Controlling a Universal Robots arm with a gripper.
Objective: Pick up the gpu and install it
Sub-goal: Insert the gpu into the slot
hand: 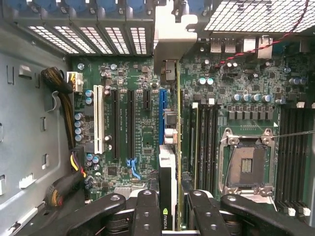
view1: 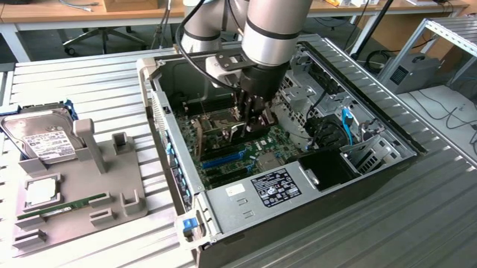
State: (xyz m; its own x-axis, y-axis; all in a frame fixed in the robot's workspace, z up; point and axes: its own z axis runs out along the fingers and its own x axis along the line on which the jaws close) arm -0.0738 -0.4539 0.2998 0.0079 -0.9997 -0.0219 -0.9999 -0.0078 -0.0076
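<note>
Gripper [hand: 172, 201] clamps gpu [hand: 167, 169] (NVIDIA logo) over motherboard [hand: 142, 128]

An open case [view1: 223, 196] lies on a slatted table [view1: 89, 81]. On the exterior view's left of it, a grey holder [view1: 111, 181] carries a hard drive [view1: 41, 137], CPU [view1: 41, 191] and RAM stick [view1: 63, 206]. Inside the case, the motherboard [hand: 142, 123] shows a socket [hand: 246, 164] and white slot [hand: 98, 118].

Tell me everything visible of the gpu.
The gpu shows edge-on, standing upright over the motherboard: a thin green board edge, a black and pale cooler with a green logo, and a silver metal bracket by the slotted rear wall. The gripper clamps it from both sides. It runs alongside the blue slot; whether it is seated cannot be told.
</note>
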